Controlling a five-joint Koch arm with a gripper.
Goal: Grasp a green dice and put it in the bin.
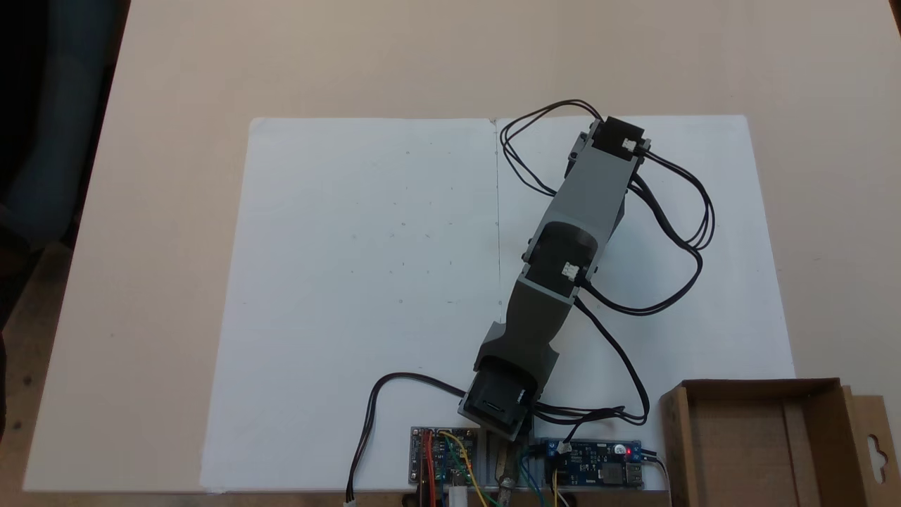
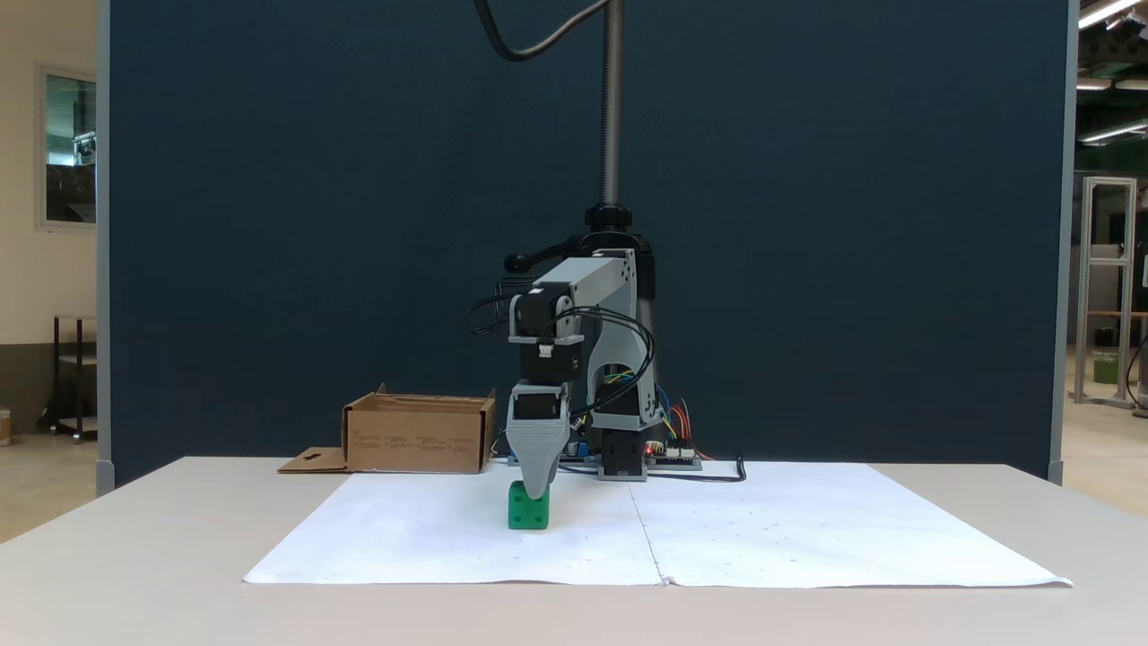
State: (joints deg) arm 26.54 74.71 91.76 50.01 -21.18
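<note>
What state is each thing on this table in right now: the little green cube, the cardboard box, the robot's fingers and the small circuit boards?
green dice: resting on the white paper, not lifted.
gripper: fingers lowered onto the dice's top; open or shut cannot be told.
bin: open on top, nothing seen inside, standing beside the arm's base.
circuit board: a red light glows on it.

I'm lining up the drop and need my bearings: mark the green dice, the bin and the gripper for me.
green dice (image 2: pixel 528 513): a fixed view, its front face.
bin (image 1: pixel 760 387): a fixed view, the far wall's top edge.
bin (image 2: pixel 417 441): a fixed view, its front wall.
gripper (image 2: pixel 538 489): a fixed view, the grey tip at the dice's top.
</note>
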